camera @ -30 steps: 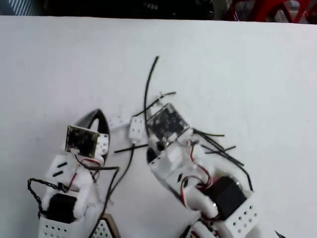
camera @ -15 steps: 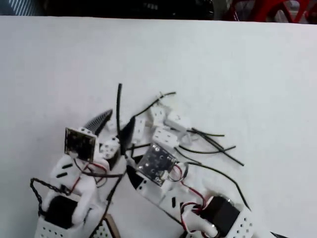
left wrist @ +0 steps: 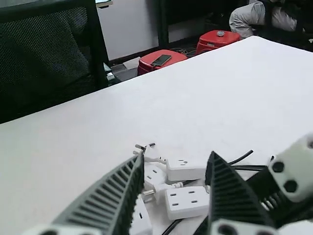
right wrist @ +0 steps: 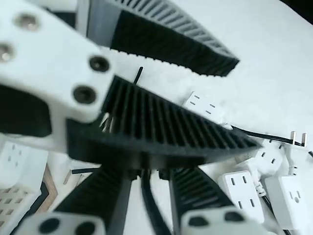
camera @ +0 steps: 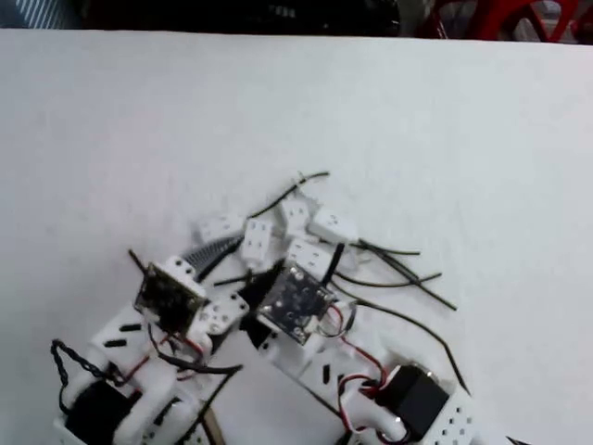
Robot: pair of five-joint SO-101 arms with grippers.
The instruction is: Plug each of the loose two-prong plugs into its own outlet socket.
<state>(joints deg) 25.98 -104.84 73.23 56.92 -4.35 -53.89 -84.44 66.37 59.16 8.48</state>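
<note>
Several white outlet sockets (camera: 255,239) lie bunched mid-table with thin black cables (camera: 394,264) trailing right. My left gripper (left wrist: 168,200) is open and low over the table, just short of the cluster, with sockets (left wrist: 188,200) and a white plug (left wrist: 152,182) showing between its black ridged fingers (left wrist: 110,198). My right gripper (right wrist: 149,196) sits close beside the left one, shut on a black plug cable (right wrist: 146,188). The left arm's fingers (right wrist: 171,129) cross right in front of it. From above, both grippers (camera: 250,276) meet at the cluster's near left side.
More sockets (right wrist: 239,188) and a two-prong plug (right wrist: 298,139) lie beyond the right gripper. Both arm bases (camera: 120,389) crowd the table's near edge. Wide bare white tabletop (camera: 445,120) stretches behind and to the right. Red stools (left wrist: 161,58) stand off the far edge.
The right gripper pulled back from over the cluster toward the near left, swinging the held black cable leftward and down. The left gripper turned right toward the sockets.
</note>
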